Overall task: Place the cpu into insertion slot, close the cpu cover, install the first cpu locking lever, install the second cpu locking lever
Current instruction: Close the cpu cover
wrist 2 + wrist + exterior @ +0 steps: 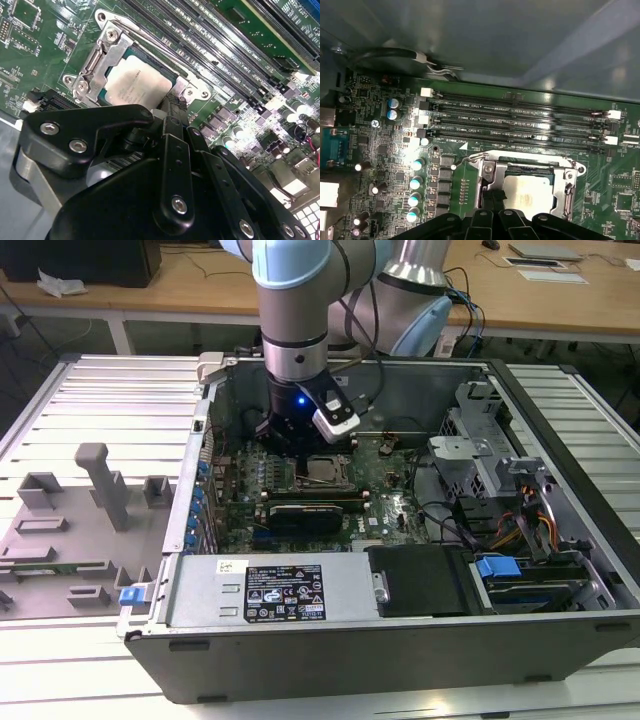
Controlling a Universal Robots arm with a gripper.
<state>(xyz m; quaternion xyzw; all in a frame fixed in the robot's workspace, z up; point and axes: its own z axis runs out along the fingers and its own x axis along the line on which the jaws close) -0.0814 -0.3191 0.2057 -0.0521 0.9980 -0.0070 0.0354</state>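
The cpu (140,86) (527,192) lies flat in the insertion slot (325,469), pale face up. The silver cpu cover (107,50) (489,175) is down over it, framing the chip in its window. A thin wire locking lever (150,47) (520,153) runs along the cover's side nearest the memory slots; I cannot tell whether it is latched. My gripper (292,448) (172,109) (495,199) hangs low over the board, shut with nothing held, its tip at the edge of the cover beside the chip.
The board sits inside an open computer case (560,390). Long black memory slots (520,120) run just beyond the socket. Capacitors (415,182) stand beside it. A black card (310,508), drive cage (490,455) and cables (525,520) crowd the case. A grey fixture (95,485) stands outside.
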